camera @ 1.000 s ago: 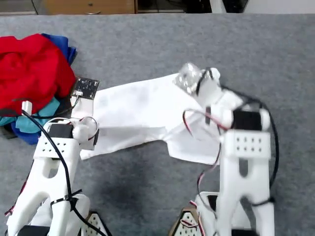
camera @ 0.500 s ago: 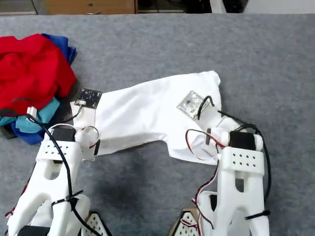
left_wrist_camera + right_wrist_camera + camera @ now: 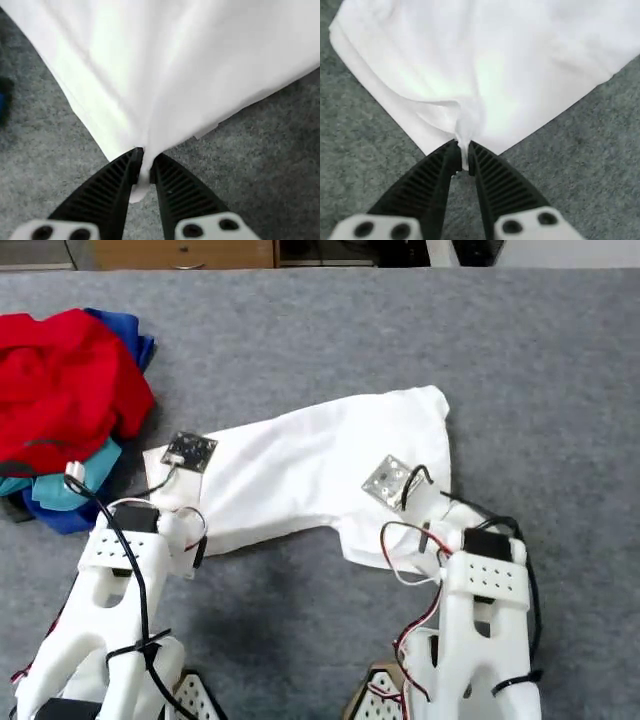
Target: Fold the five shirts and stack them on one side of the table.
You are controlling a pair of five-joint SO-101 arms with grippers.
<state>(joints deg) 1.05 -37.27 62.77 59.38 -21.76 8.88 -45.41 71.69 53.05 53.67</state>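
A: What does the left gripper [image 3: 144,162] have hold of?

B: Its black ribbed fingers [image 3: 107,187] are pinched almost together on an edge of the white shirt [image 3: 165,75]. A thin fold of cloth sits between the tips, and a small bit pokes out behind them, toward the wrist.

A: And beyond the tips?

B: The shirt fans out wide ahead of the fingers. It lies on the grey table [image 3: 260,150], which shows on either side of them.

A: The right gripper [image 3: 462,150]?

B: Much the same. Its fingers [image 3: 432,177] are closed down to a sliver on a bunched corner of the same shirt. The cloth puckers just ahead of the tips, then spreads away from them.

A: So where does the shirt lie overall?

B: Stretched between the two pairs of fingers, the narrower end at the left arm's and the broader end at the right arm's. The rest lies flat beyond both.

A: And the other shirts?

B: They are in a heap, a red shirt [image 3: 65,390] on top with a blue shirt [image 3: 130,335] and a teal shirt [image 3: 60,490] showing under it. The heap sits near the left fingers, on the side away from the right gripper. A strip of bare table separates it from the white shirt.
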